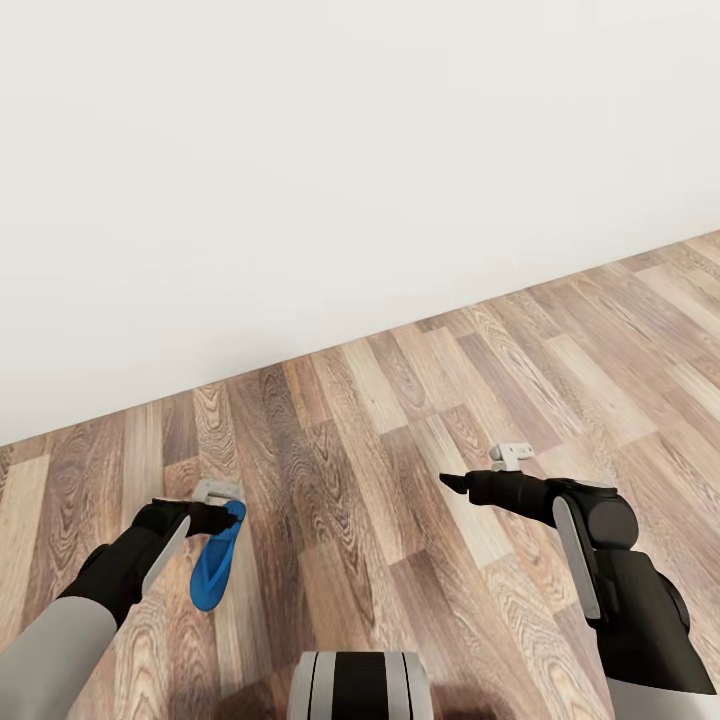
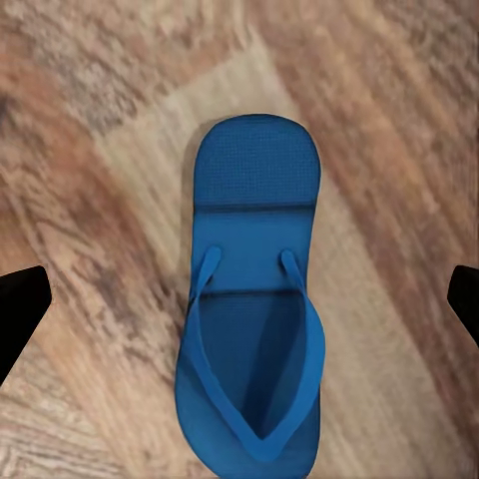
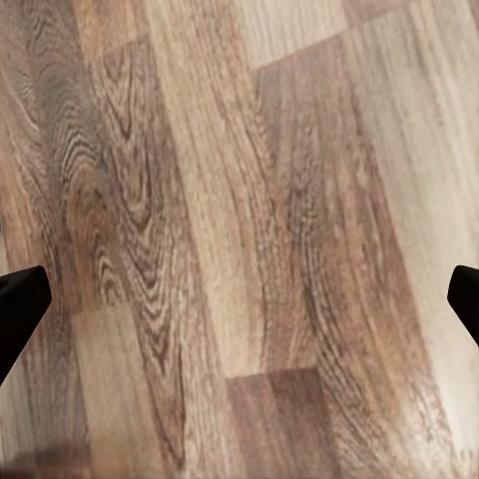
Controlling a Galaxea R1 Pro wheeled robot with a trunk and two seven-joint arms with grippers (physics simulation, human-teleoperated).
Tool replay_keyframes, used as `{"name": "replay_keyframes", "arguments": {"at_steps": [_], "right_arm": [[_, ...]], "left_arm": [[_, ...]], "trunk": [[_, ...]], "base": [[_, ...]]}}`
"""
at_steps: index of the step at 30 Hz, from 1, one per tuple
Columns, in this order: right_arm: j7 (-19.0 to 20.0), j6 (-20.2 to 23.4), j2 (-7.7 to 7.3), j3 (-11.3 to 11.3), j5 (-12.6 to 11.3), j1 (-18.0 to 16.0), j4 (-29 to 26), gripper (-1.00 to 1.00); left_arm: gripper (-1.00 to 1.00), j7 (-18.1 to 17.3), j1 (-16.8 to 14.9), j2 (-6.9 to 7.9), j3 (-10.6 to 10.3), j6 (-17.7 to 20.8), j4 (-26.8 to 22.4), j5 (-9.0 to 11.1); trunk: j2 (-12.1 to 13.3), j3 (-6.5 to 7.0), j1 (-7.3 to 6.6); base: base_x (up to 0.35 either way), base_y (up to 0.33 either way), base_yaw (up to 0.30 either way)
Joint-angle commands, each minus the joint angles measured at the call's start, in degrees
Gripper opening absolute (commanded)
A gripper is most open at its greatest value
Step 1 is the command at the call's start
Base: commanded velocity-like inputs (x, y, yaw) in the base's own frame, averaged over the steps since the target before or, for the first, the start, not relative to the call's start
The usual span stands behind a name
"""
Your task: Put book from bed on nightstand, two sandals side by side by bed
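Nearest in the head view, the robot's trunk (image 1: 360,686) rises from the lower edge, cut off by the frame. To either side the two arms reach forward over a wood-plank floor (image 1: 400,480) of mixed brown and pale boards.

The left gripper (image 1: 222,512) hangs above one blue sandal (image 1: 215,560), which lies flat on the floor under the left arm; the gripper hides part of its far end. In the left wrist view the sandal (image 2: 254,299) sits centred between the two black fingertips (image 2: 20,309), strap side up, its toe end cut off by the frame edge. The fingertips stand wide apart at the picture's sides and touch nothing, so this gripper is released.

The right gripper (image 1: 455,483) is held over bare planks, well apart from the sandal. Its wrist view has the fingertips (image 3: 20,309) likewise spread wide over plain floor (image 3: 239,239), holding nothing.

Farther off, the floor meets a plain white wall (image 1: 300,180) along a slanting line; the wall takes the upper half of the head view and shows no detail.
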Motion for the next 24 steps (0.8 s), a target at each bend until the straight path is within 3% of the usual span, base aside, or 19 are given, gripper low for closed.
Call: {"name": "replay_keyframes", "arguments": {"at_steps": [1, 11, 21, 24], "right_arm": [[0.1, 0.3, 0.00, 0.0, -0.1, 0.0, 0.0, 1.00], [0.1, 0.3, 0.08, 0.2, -0.1, 0.1, 0.0, 1.00], [0.1, 0.2, 0.16, 0.4, -0.1, 0.1, 0.0, 1.00], [0.1, 0.2, 0.18, 0.5, -0.1, 0.2, 0.0, 1.00]], "left_arm": [[1.00, 0.2, 0.0, 0.08, -0.2, 0.3, -0.1, 0.6], [1.00, -0.3, 0.7, 1.75, -0.2, -3.1, 0.8, 1.0], [1.00, 0.0, 1.9, 0.67, -0.9, -5.4, 1.7, 0.5], [1.00, 0.1, 1.9, 0.22, -0.8, -5.4, 1.9, 0.5]], "trunk": [[0.0, -0.04, -0.01], [0.0, -0.04, -0.01], [0.0, -0.04, -0.01], [-0.1, -0.70, 0.07]], "base": [[0.000, 0.000, 0.000], [0.000, 0.000, 0.000], [0.000, 0.000, 0.000], [0.000, 0.000, 0.000]]}}
